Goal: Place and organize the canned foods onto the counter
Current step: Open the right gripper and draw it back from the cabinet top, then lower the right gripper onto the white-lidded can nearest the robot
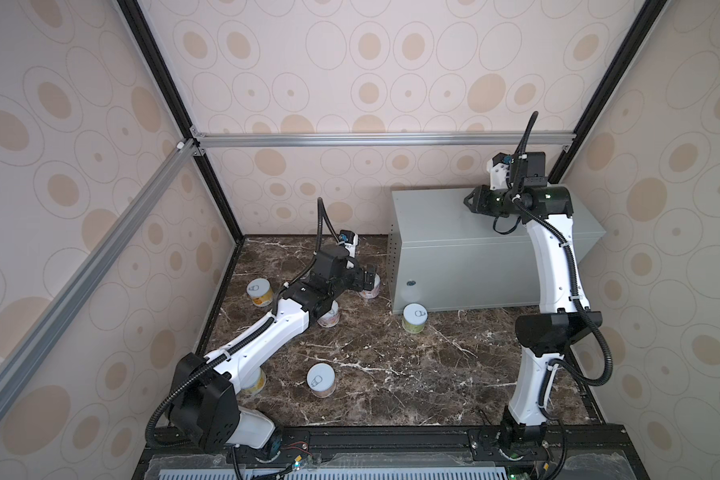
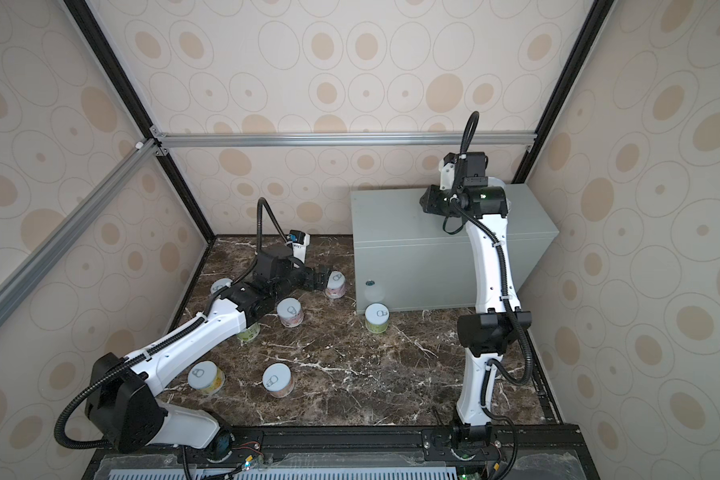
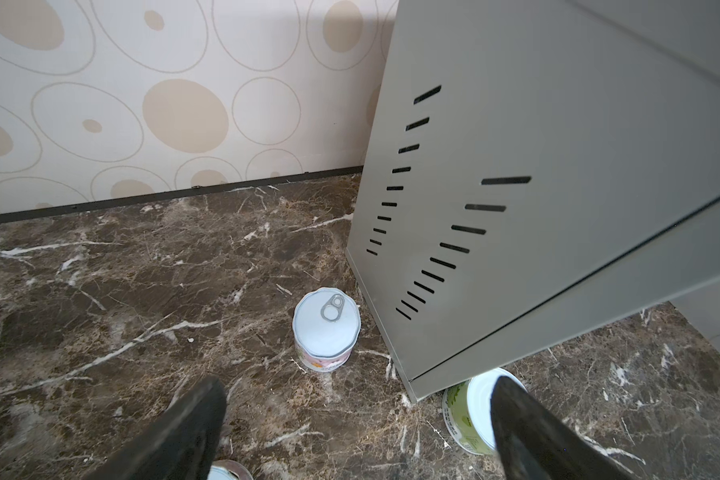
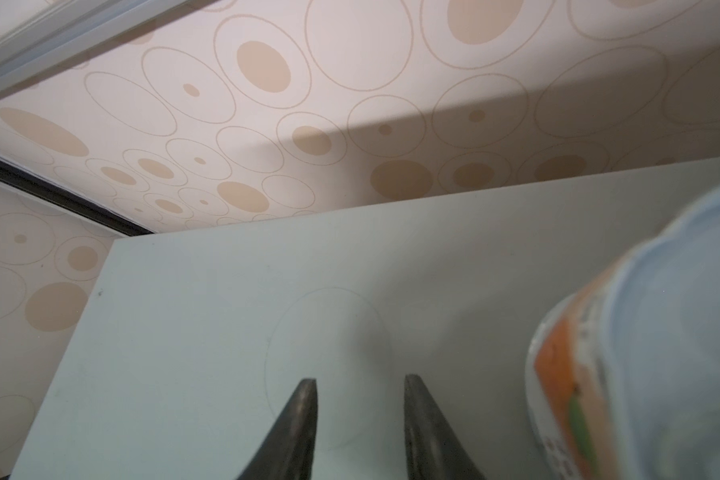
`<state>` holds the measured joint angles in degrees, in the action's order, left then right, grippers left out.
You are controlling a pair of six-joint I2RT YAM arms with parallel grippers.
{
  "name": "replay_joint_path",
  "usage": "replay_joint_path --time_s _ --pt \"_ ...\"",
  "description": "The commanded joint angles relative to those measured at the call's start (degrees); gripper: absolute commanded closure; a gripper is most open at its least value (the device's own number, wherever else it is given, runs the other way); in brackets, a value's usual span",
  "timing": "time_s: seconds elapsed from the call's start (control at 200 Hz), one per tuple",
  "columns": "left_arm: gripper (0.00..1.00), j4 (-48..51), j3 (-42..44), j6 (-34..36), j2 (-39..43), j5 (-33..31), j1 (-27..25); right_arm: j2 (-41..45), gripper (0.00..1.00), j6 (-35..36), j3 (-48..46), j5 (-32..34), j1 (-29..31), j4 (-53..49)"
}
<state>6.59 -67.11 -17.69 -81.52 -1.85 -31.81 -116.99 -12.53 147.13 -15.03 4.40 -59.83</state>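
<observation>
Eight tins show in all. One short round tin with an orange paper label and silvery lid stands on the flat top of the large light-grey metal box counter. It is just beside the right gripper, whose jaws stand slightly apart and empty over that top.

Seven tins stand upright on the dark brown marble-patterned floor:
- a green-labelled tin at the counter's near left corner
- a pink-labelled tin beside the counter's slotted side
- a yellow tin by the floor's left edge
- a second pink tin beside the left forearm
- a second green tin partly under that forearm
- a second yellow tin and a third pink tin nearer the floor's front edge

The left gripper hangs well above the floor, jaws wide apart and empty, the pink-labelled tin just ahead
</observation>
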Motion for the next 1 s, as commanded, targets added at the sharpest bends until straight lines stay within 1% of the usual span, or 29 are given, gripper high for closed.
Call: replay_joint_path --time_s 0.0,0.255,0.345,0.435,0.45,0.475,0.65,0.8,0.89,0.995 --pt "0.01 1.14 -3.15 0.80 1.48 -1.21 0.45 3.82 0.59 1.68 -0.54 -1.24 1.41 0.88" --pt "0.01 3.02 -3.21 -0.20 5.07 -2.44 0.53 9.70 0.47 3.72 -4.14 -0.61 5.76 0.85" --pt "0.01 3.80 -2.05 -0.33 7.28 -3.77 0.61 12.91 0.39 5.56 -8.11 -0.50 8.64 2.44" --pt "0.01 4.98 -0.82 -0.64 9.74 -5.23 1.01 16.62 0.30 6.85 -13.54 1.17 11.32 4.77" --pt "0.01 5.18 -0.56 -0.76 10.32 -5.50 1.05 17.21 0.29 6.88 -14.13 1.33 12.93 5.14" --pt "0.01 5.59 -0.21 -0.89 11.08 -5.77 1.22 18.11 0.27 7.00 -15.08 1.57 13.85 5.62" --pt "0.01 8.77 2.90 -2.36 16.61 -7.96 2.48 24.67 0.16 6.65 -27.81 3.19 20.70 10.21" --pt "0.01 10.14 7.41 -4.84 20.75 -9.04 4.82 30.21 0.10 6.30 -39.33 4.33 27.23 15.78" --pt "0.01 10.28 10.50 -7.04 22.36 -7.43 6.93 33.08 0.08 6.25 -46.54 4.73 31.29 19.52" --pt "0.01 10.07 13.57 -9.61 23.39 -5.77 8.81 35.26 0.06 6.34 -52.89 4.95 35.31 23.02"
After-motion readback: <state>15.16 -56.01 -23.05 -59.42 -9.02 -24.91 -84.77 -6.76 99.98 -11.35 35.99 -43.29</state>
